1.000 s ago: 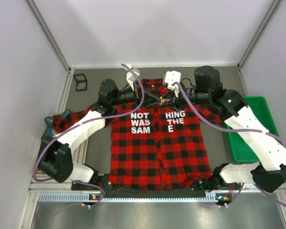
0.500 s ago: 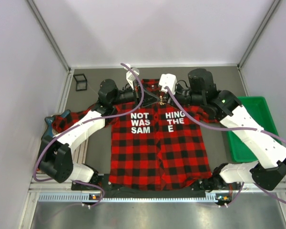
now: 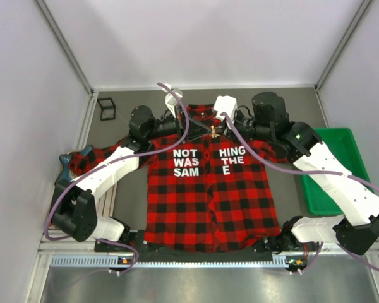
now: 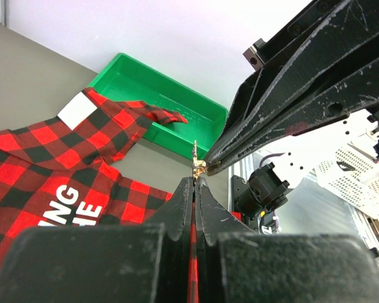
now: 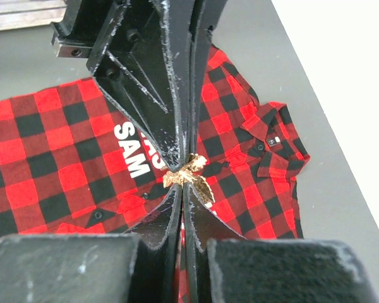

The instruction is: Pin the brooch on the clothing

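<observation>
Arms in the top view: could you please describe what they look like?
The left arm and the right arm both have white boxy link covers between black rounded joints. A purple-grey cable loops along each. White camera mounts sit at the wrists. The fingers are black and tapered, scuffed with pale scratches.

shirt (image 3: 208, 196) spread on table (image 3: 290, 107), brooch (image 3: 213, 130) above its placket, tray (image 3: 347, 142) at its right
</observation>
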`<control>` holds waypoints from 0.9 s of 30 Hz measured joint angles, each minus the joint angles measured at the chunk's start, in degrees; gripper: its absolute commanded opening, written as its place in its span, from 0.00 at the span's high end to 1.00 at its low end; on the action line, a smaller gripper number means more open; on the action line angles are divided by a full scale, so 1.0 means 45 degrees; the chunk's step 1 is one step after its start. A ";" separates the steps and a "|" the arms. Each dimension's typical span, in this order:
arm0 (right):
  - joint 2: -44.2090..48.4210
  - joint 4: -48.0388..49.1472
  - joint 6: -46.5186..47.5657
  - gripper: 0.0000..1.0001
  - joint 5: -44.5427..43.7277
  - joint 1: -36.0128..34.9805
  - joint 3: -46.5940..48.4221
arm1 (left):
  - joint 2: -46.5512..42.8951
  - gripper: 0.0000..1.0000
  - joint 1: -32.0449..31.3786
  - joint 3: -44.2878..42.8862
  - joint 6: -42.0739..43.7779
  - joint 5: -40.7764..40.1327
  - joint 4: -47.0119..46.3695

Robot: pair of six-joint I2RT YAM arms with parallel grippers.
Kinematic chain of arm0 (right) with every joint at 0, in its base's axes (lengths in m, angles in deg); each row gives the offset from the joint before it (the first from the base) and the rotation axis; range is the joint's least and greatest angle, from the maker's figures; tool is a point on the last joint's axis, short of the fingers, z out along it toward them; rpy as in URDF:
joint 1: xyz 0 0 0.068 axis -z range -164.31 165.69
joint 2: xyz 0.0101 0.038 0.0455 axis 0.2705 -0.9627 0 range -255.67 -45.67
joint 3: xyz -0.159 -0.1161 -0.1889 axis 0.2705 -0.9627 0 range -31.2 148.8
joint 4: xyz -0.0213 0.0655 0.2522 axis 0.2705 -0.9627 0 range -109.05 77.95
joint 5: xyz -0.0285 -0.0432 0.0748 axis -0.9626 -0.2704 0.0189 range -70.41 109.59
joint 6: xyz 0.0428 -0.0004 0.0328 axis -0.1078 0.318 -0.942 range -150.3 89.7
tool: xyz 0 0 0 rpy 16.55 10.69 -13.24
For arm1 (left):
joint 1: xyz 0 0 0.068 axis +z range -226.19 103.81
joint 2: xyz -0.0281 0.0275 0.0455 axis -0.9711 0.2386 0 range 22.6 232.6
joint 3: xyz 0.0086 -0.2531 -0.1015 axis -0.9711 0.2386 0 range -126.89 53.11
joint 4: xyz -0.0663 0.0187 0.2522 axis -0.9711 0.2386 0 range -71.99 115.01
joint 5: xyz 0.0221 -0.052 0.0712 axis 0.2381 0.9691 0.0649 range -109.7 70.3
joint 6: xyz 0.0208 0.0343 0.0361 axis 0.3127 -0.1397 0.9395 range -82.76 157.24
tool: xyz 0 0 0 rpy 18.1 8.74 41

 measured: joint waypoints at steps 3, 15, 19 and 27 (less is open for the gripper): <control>0.0053 0.0180 -0.0457 1.00 0.0175 0.0194 0.0000 | 0.0000 1.00 0.0117 0.0146 -0.0437 -0.0005 -0.0544; 0.0330 0.0432 -0.1243 0.95 0.0515 0.0840 -0.0398 | 0.0000 1.00 0.0413 0.0384 -0.1666 0.0112 -0.2152; 0.0374 0.0447 -0.1443 0.68 0.0607 0.0840 -0.0398 | 0.0000 1.00 0.0413 0.0384 -0.1535 0.0097 -0.2035; 0.0481 0.0544 -0.1083 0.54 0.1331 0.0855 -0.0398 | -0.0685 1.00 0.0296 0.0097 0.1355 -0.0714 0.1224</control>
